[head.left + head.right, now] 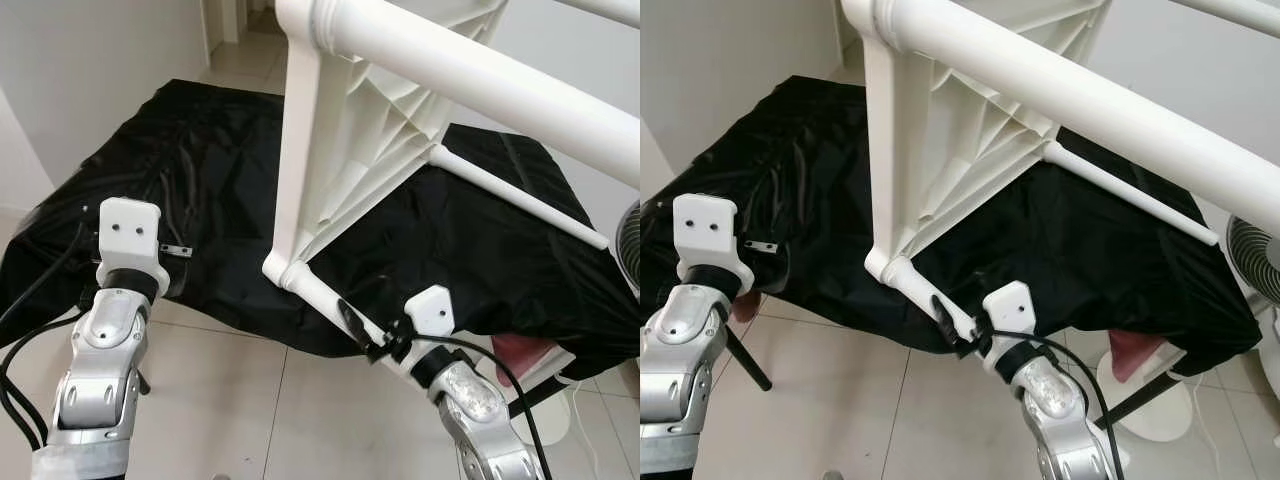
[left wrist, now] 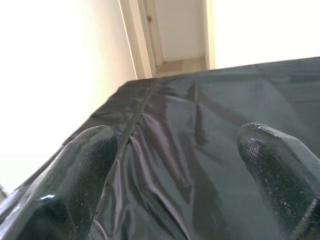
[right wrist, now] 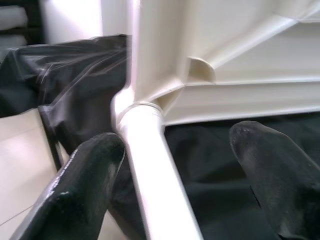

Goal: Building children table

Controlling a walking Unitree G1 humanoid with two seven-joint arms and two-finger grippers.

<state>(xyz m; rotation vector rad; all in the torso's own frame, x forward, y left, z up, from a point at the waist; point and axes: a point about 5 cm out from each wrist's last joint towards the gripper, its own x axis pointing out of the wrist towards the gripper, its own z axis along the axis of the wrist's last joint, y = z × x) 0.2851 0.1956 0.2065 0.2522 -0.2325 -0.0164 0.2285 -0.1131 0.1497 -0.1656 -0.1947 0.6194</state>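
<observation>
We noted the white children's table (image 1: 340,160) lying on its side on the black-draped table (image 1: 200,160), one leg (image 3: 150,165) jutting past the near edge. Our right gripper (image 3: 172,170) stood open astride that leg, one finger (image 3: 85,175) close beside it; our left gripper (image 2: 175,165) hung open over the cloth, holding nothing. We judged the plastic light, stiff and slippery, best held near the leg's socket (image 3: 137,107).
</observation>
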